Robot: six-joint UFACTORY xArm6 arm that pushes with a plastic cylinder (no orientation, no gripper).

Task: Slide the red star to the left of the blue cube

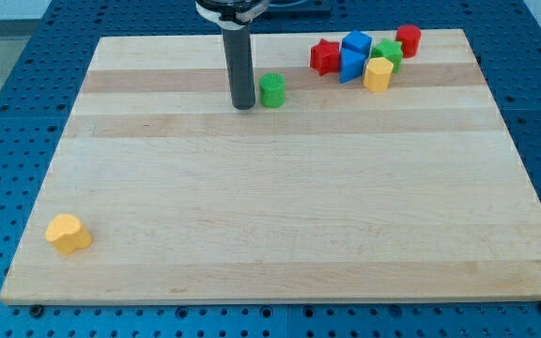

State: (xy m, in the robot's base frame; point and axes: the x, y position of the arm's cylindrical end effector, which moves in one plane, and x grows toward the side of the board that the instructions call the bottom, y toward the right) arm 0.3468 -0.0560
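Risk: the red star [324, 57] sits in a tight cluster, touching the blue cube [356, 43] on that cube's left side. Pressed against the cube's lower edge is a second blue block [350, 66], shape unclear. A yellow block [377, 74] lies below and right of the cube, a green block [389, 53] just right of it, and a red cylinder [408, 39] further right. Any push into this group likely drags neighbours along or shoves the cube itself.

Risk: a green cylinder [271, 90] stands just beside my tip [243, 106], between it and the cube; a straight sweep toward the cube would carry it into the star.

Tool: plain rod, no jaws to open or close, touching nothing.

Position: the star lies left of the cube, already near its goal; my tip rests well left of and below the cube.

Elsewhere: a yellow block [68, 233], far from the cube, at the board's [289, 207] lower-left corner.
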